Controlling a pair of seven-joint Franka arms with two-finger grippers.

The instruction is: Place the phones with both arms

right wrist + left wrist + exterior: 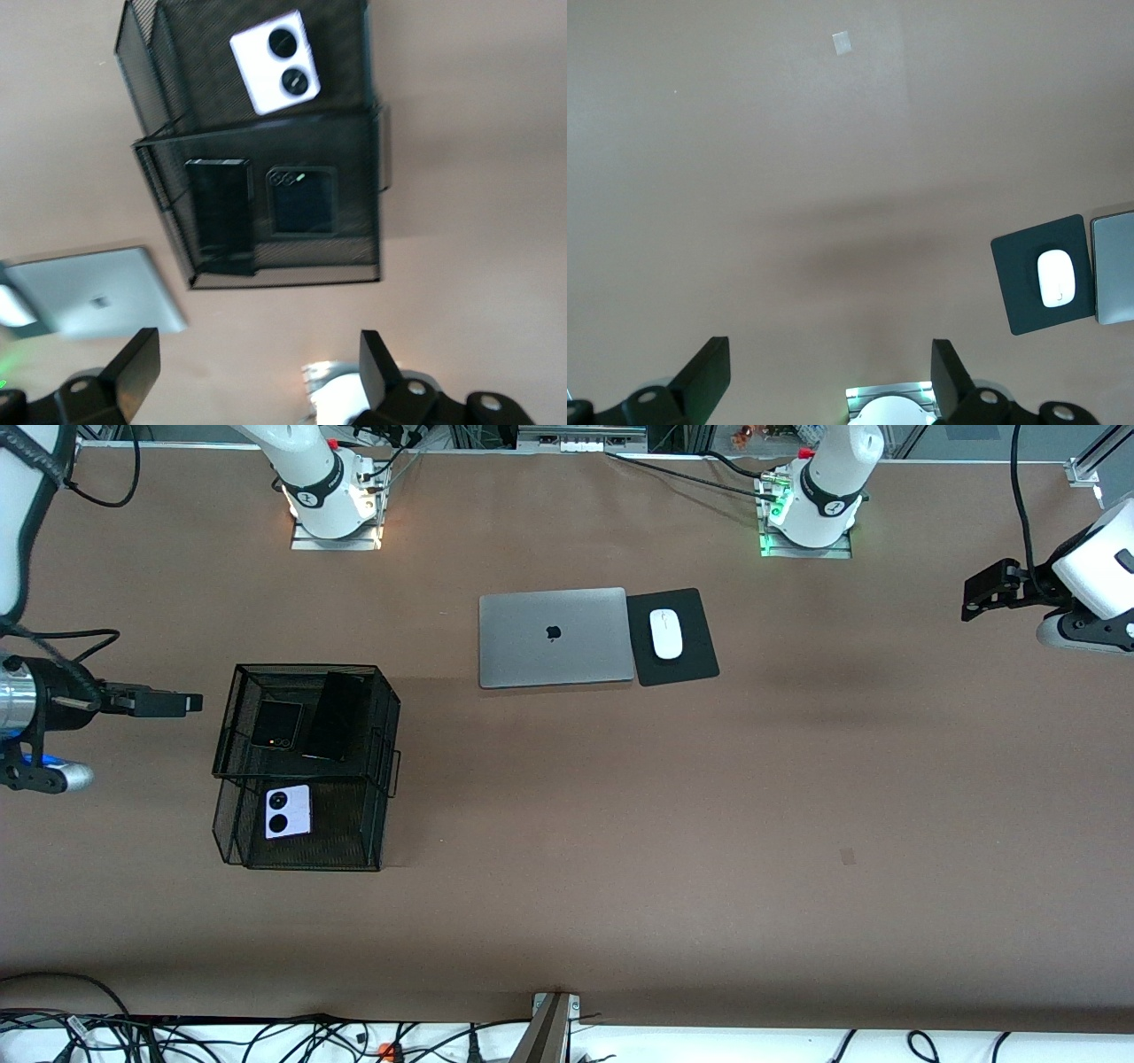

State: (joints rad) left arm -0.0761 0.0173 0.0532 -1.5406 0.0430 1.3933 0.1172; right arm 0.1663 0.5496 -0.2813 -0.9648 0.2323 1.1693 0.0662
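Brown table (pixel 620 824), three phones in mesh rack (pixel 381 717), both hands open

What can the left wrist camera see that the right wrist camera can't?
Only the left wrist view shows the white mouse on its black mouse pad in full, plus the left hand, open over bare table. Only the right wrist view shows the black mesh rack holding three phones: the lilac phone, the long black phone and the square black phone, plus the open right hand. Both show the silver laptop.
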